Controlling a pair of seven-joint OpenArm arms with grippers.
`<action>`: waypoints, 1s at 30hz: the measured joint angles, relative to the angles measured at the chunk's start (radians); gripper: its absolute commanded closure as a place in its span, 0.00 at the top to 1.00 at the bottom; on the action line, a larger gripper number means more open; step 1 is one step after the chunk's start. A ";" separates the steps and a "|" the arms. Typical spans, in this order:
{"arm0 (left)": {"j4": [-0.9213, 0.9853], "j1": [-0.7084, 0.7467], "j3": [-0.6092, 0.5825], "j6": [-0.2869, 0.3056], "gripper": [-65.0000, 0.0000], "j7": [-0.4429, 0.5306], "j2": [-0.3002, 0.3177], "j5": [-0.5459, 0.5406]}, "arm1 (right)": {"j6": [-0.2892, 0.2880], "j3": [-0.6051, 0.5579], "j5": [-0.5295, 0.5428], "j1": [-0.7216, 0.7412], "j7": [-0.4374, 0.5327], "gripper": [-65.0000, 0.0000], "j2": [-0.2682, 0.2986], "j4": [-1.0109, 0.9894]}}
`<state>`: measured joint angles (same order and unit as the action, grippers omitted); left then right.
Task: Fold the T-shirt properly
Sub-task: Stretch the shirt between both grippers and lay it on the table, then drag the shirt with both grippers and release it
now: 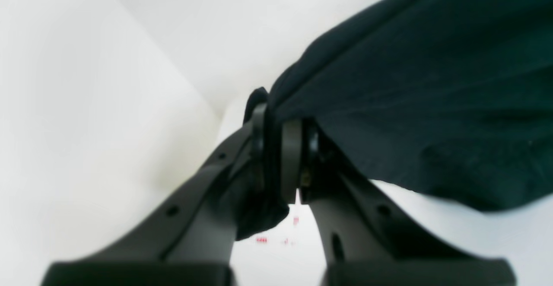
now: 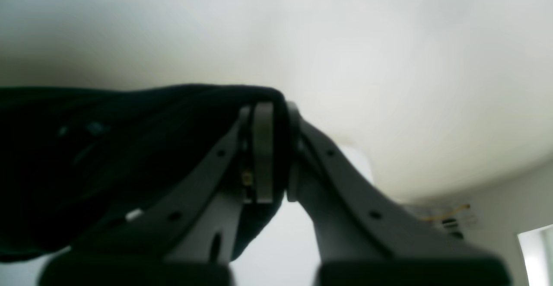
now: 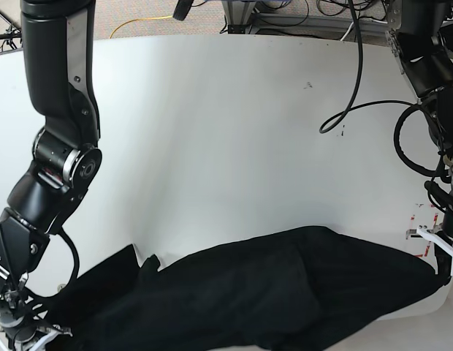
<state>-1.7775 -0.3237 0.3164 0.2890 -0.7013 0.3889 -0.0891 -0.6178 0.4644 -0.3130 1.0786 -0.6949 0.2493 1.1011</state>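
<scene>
Right fingers (image 2: 276,152): pinched tight on a fold of the T-shirt's edge, at the base view's lower left.
T-shirt (image 3: 263,292): black and wrinkled, stretched across the near edge of the white table (image 3: 226,131) from one arm to the other.
Left fingers (image 1: 276,147): clamped on the opposite end of the cloth, at the base view's far right.

Robotics lab, bare white table (image 3: 234,124), loose cables (image 3: 351,80) along a metal frame (image 3: 307,25)
</scene>
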 measured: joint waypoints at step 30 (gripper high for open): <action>-0.078 0.607 0.174 0.002 0.00 0.010 -0.006 -0.010 | -0.043 0.148 0.359 -0.933 -0.174 0.00 -0.044 0.508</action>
<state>-1.8553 0.2832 0.4904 0.2905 -0.6914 0.3828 -0.0994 -0.6613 0.6128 0.0460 0.1452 -0.8688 0.2050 1.6093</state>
